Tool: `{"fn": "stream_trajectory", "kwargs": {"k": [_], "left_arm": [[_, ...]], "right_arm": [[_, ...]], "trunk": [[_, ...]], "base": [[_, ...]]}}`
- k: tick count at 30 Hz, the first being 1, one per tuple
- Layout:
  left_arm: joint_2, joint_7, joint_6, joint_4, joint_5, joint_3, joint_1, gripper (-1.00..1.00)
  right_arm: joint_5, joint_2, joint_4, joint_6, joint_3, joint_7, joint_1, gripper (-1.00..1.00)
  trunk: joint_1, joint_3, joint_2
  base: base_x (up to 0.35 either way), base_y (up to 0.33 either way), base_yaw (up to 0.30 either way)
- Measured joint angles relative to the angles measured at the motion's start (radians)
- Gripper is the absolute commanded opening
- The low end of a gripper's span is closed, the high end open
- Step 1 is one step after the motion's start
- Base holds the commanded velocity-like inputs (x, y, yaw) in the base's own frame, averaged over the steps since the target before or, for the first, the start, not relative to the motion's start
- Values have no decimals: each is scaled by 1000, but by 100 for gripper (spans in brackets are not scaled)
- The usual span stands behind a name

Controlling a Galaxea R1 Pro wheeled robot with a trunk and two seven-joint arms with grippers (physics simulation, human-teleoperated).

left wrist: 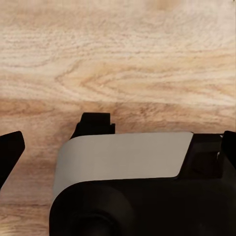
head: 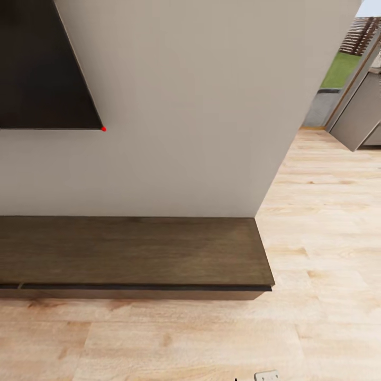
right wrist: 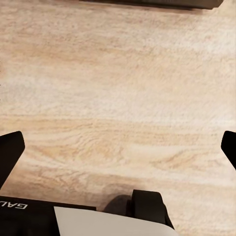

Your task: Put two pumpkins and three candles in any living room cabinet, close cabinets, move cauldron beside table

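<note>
Pale wood floor (head: 328, 254). Beige wall (head: 201, 106) with dark screen (head: 37, 69) mounted, red light at its corner. Grass (head: 338, 69) beyond doorway.

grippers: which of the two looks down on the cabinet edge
The right gripper: its wrist view catches the dark cabinet edge across the floor; the left gripper has just floorboards.

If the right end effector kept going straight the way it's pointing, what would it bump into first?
Most likely the light wooden plank floor. The open right end effector points down at bare boards with nothing between its fingertips. How far away the floor lies is hard to judge.
</note>
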Motion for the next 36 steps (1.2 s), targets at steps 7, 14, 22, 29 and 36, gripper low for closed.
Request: {"fn": "stream_trajectory", "kwargs": {"k": [7,14,22,29,36], "left_arm": [[0,0,0,0,0,0,0,100],[0,0,0,0,0,0,0,100],[0,0,0,0,0,0,0,100],[0,0,0,0,0,0,0,100],[0,0,-1,0,0,0,0,100]], "right_arm": [[-1,0,0,0,-1,0,0,100],[-2,0,1,0,-1,0,0,100],[-2,0,0,0,-1,0,0,100],[-2,0,0,0,-1,0,0,100],[0,0,0,0,-1,0,0,100]], "trunk": [[0,11,0],[0,23,0],[0,36,0],[0,47,0],[0,58,0]], "base": [[0,0,0],[0,0,0],[0,0,0],[0,0,0],[0,0,0]]}}
